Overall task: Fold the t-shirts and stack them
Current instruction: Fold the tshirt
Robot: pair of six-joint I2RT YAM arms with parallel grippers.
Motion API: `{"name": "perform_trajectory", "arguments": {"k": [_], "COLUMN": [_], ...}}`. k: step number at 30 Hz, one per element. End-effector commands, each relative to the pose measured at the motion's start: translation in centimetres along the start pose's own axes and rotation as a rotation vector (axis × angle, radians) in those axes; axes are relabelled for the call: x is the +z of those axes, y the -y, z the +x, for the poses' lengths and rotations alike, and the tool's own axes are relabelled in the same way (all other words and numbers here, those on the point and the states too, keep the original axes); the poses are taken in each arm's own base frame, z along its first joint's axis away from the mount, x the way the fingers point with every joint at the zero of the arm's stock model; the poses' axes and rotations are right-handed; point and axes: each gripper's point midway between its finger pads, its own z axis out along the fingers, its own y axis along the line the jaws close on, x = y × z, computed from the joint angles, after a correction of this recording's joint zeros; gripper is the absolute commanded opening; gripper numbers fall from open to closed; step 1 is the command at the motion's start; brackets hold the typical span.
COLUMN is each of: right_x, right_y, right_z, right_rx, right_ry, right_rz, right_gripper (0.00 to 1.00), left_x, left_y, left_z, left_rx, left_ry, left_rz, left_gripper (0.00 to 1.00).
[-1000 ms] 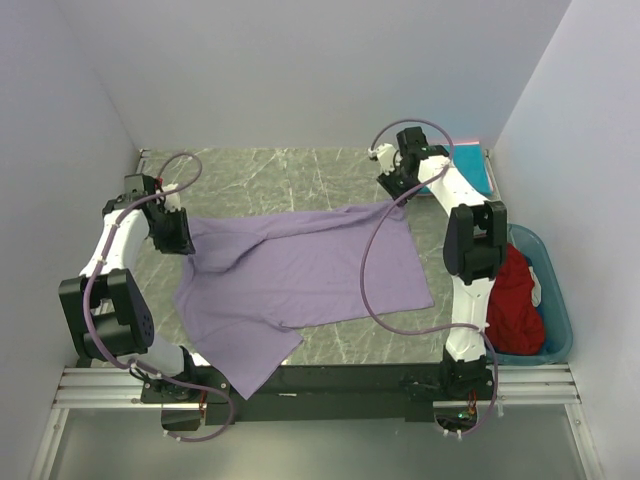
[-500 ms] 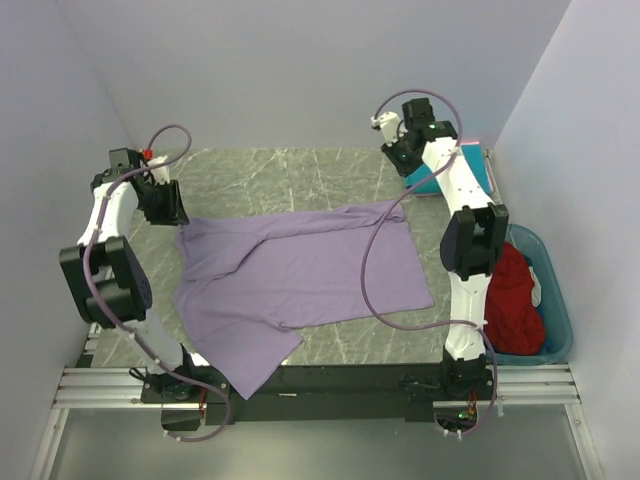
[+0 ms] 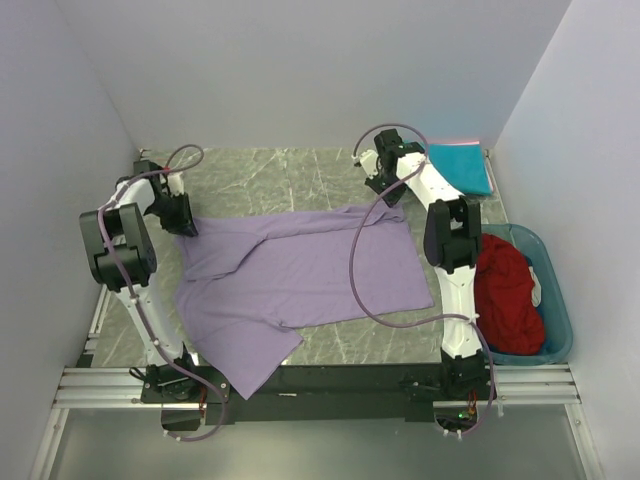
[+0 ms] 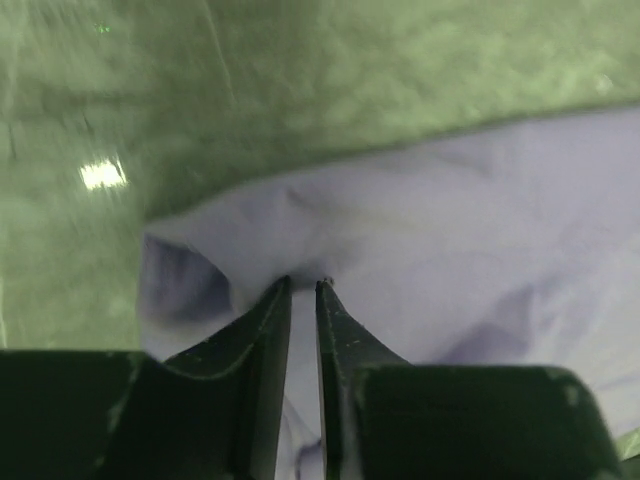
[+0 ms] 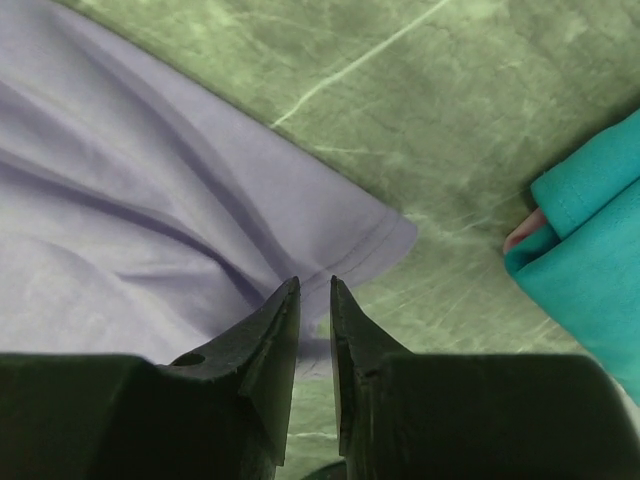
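The lavender t-shirt [image 3: 300, 275] lies spread across the middle of the marble table, one sleeve hanging toward the near edge. My left gripper [image 3: 188, 222] is at its far left corner. In the left wrist view the jaws [image 4: 304, 285] stand slightly open over a puckered fold of the lavender fabric [image 4: 450, 220]. My right gripper [image 3: 385, 195] is at the far right corner, and its jaws [image 5: 314, 282] stand slightly apart over the lavender shirt [image 5: 150, 200]. A folded teal t-shirt [image 3: 462, 168] lies at the far right, also seen as teal fabric [image 5: 590, 250]. The dark red t-shirt [image 3: 505, 295] is heaped in the bin.
A translucent teal bin [image 3: 556, 300] stands at the right edge beside the right arm. White walls close in the table on the left, back and right. Purple cables loop off both arms above the shirt. The metal rail with the arm bases runs along the near edge.
The left gripper swung to the shirt's far left corner and narrowed over it. The right gripper came back from near the teal shirt to the far right corner, its jaws narrowing.
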Motion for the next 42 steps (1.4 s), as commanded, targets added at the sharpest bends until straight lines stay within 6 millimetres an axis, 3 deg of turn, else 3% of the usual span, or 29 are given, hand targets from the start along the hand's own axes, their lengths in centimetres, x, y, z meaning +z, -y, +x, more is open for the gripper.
{"name": "perform_trajectory", "arguments": {"k": [1, 5, 10, 13, 14, 16, 17, 19, 20, 22, 26, 28, 29, 32, 34, 35, 36, 42], "right_x": [0.8, 1.6, 0.1, -2.5, -4.3, -5.8, -7.1, -8.1, -8.7, -9.0, -8.7, -8.3, -7.9, -6.6, -5.9, -5.6, -5.5, -4.3], "right_y": [1.0, 1.1, 1.4, 1.8, 2.0, 1.9, 1.8, 1.0, 0.7, -0.4, -1.8, -2.0, -2.4, -2.5, -2.4, -2.5, -2.6, -2.7], "right_z": [0.4, -0.1, -1.7, -2.5, -2.6, -2.5, -2.2, -1.7, -1.4, -0.8, 0.3, 0.6, 1.1, 1.8, 2.1, 2.2, 2.2, 2.1], "right_rx": [-0.007, -0.012, 0.014, 0.027, 0.035, 0.032, 0.029, 0.008, 0.002, -0.015, -0.062, -0.089, -0.102, -0.147, -0.172, -0.178, -0.185, -0.216], "right_ry": [-0.03, -0.041, 0.017, 0.08, 0.111, 0.139, 0.15, 0.151, 0.154, 0.139, 0.093, 0.084, 0.064, 0.043, 0.037, 0.034, 0.032, 0.039], "right_rz": [0.049, 0.072, 0.085, 0.087, 0.091, 0.074, 0.076, 0.041, 0.03, -0.018, -0.052, -0.048, -0.044, -0.011, 0.013, 0.016, 0.024, 0.072], "right_gripper": [0.26, 0.27, 0.39, 0.48, 0.5, 0.53, 0.53, 0.53, 0.51, 0.5, 0.47, 0.47, 0.47, 0.47, 0.48, 0.48, 0.48, 0.5], "left_x": [0.2, 1.9, 1.3, -1.0, -2.9, -5.1, -7.1, -8.7, -9.6, -11.0, -9.0, -8.4, -7.1, -5.1, -3.9, -3.3, -2.9, -0.4], "left_y": [-1.0, -3.1, -4.6, -3.3, -2.3, -0.4, 1.3, 2.9, 4.7, 6.6, 9.8, 10.5, 11.1, 12.1, 11.7, 13.1, 13.1, 12.5], "left_z": [-3.1, -5.5, -8.5, -10.2, -10.6, -11.1, -10.7, -9.9, -8.6, -7.0, -1.0, 0.5, 2.4, 4.8, 5.5, 6.1, 6.2, 5.6], "left_rx": [0.009, -0.004, 0.011, 0.071, 0.099, 0.149, 0.181, 0.225, 0.254, 0.314, 0.364, 0.384, 0.393, 0.417, 0.401, 0.439, 0.444, 0.43], "left_ry": [0.057, 0.051, 0.097, 0.157, 0.194, 0.25, 0.278, 0.293, 0.283, 0.281, 0.169, 0.147, 0.097, 0.037, 0.025, 0.01, 0.004, 0.002], "left_rz": [-0.05, -0.101, -0.132, -0.07, -0.057, -0.005, 0.026, 0.061, 0.1, 0.132, 0.198, 0.18, 0.192, 0.166, 0.141, 0.146, 0.132, 0.029], "left_gripper": [0.21, 0.18, 0.18, 0.32, 0.4, 0.46, 0.52, 0.56, 0.58, 0.61, 0.62, 0.61, 0.6, 0.58, 0.58, 0.57, 0.57, 0.54]}}
